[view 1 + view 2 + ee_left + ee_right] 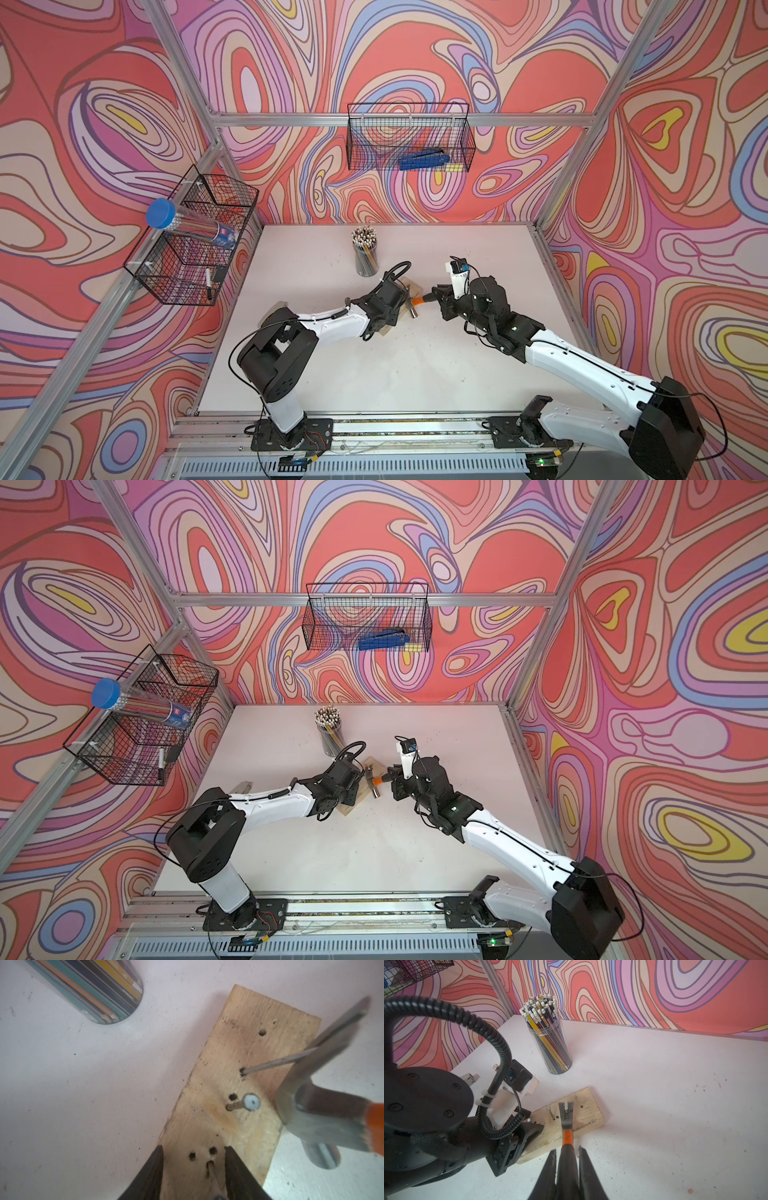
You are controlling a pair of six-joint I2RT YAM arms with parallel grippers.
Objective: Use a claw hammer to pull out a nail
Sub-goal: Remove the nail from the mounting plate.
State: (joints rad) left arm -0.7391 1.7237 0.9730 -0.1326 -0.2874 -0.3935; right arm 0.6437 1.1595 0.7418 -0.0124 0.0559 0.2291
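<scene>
claw hammer (566, 1132): over the wooden board near the middle of the counter, its forked claw hooked round a nail and its orange and black handle reaching off the board's edge towards the right arm
right gripper (567, 1150): fingers clamped on the black part of the hammer's handle, one on each side
nail in the claw (565, 1108): head sits in the fork's slot; in the left wrist view its shank (270, 1064) runs slanted from a hole in the wood up into the claw
wooden board (218, 1126): lies flat on the counter, pale wood with several empty holes
left gripper (193, 1148): fingers apart, tips down at the board's other end, standing either side of a third nail without closing on it
second nail (251, 1102): stands free in the board between the left fingers and the claw
counter (654, 1105): white, speckled with dark flecks
pencil jar (550, 1043): clear, upright, packed full, just beyond the board
</scene>
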